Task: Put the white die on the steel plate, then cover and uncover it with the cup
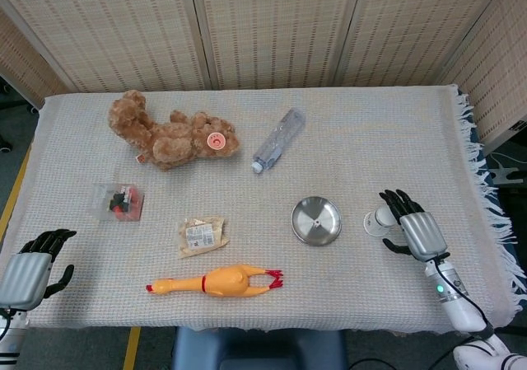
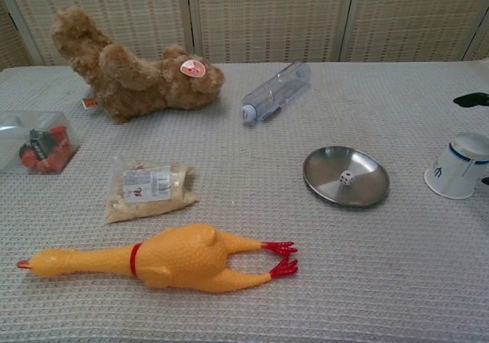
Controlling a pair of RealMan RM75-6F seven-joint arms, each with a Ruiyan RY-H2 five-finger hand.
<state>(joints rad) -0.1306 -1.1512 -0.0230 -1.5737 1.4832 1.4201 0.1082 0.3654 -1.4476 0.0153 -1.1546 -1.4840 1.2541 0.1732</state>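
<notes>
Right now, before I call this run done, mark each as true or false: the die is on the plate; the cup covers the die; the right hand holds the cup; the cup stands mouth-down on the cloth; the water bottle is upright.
1. The white die lies on the steel plate. True.
2. The cup covers the die. False: the cup stands on the cloth beside the plate, apart from it, and the die is exposed.
3. The right hand holds the cup. False: its fingers are spread open next to the cup, not closed on it.
4. The cup stands mouth-down on the cloth. True.
5. The water bottle is upright. False: it lies on its side.
</notes>
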